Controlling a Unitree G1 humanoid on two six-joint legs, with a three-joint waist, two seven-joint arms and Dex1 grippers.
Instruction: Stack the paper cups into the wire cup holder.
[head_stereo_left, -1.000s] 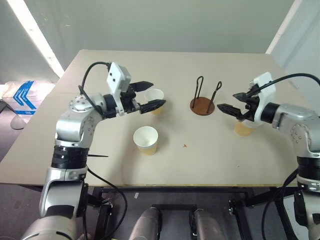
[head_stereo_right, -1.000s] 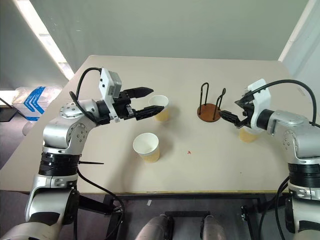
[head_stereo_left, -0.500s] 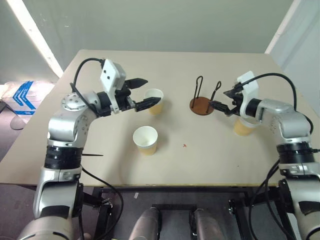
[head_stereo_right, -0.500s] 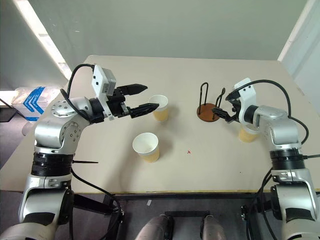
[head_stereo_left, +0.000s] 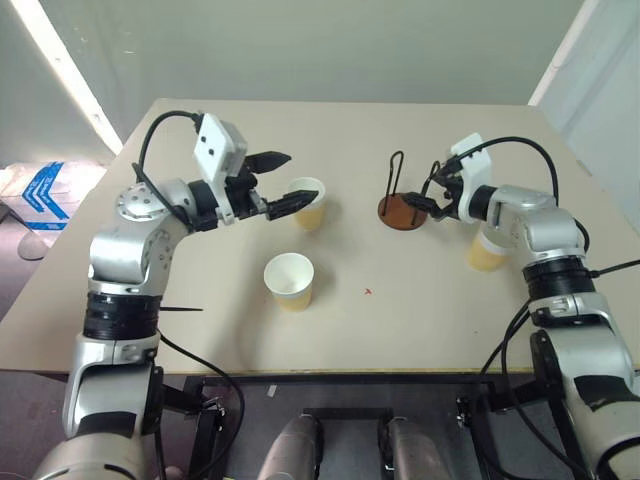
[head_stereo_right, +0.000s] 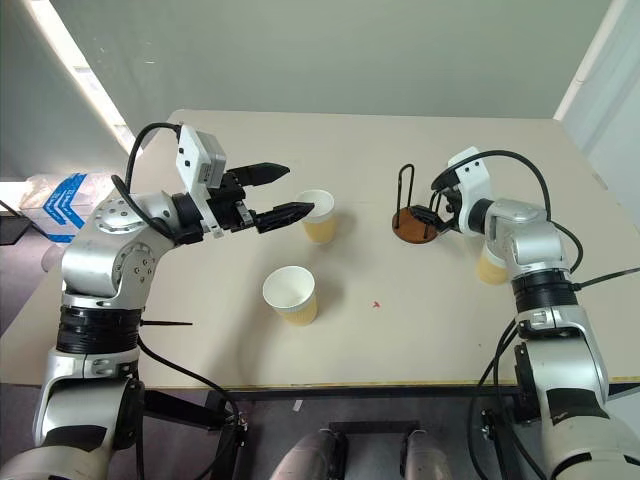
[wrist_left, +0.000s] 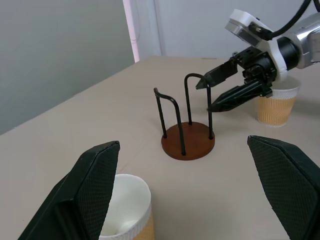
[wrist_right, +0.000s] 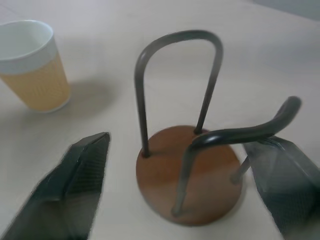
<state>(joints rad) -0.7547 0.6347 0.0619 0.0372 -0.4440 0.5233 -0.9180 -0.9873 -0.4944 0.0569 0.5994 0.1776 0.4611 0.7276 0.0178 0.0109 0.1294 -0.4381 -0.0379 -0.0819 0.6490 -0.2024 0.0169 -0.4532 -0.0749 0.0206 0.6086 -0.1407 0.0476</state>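
Right gripper (head_stereo_left: 421, 196) has advanced to the wire cup holder (head_stereo_left: 404, 210), centre-right of frame, fingers parted around its near loop, gripping nothing. Left gripper (head_stereo_left: 284, 181) gapes wide beside one cup (head_stereo_left: 307, 202). Three tapered paper cups; second (head_stereo_left: 289, 280) lower centre, third (head_stereo_left: 483, 252) right. Holder: round brown disc, two wire loops.

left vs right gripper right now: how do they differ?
1. Left gripper hovers at a paper cup by its rim; right gripper sits at the wire cup holder.
2. Left gripper's jaws stand wide open; right gripper's look about as wide, with one of the holder's wire loops between its fingers in the right wrist view.
Shared: both have black fingers, and neither holds a cup.
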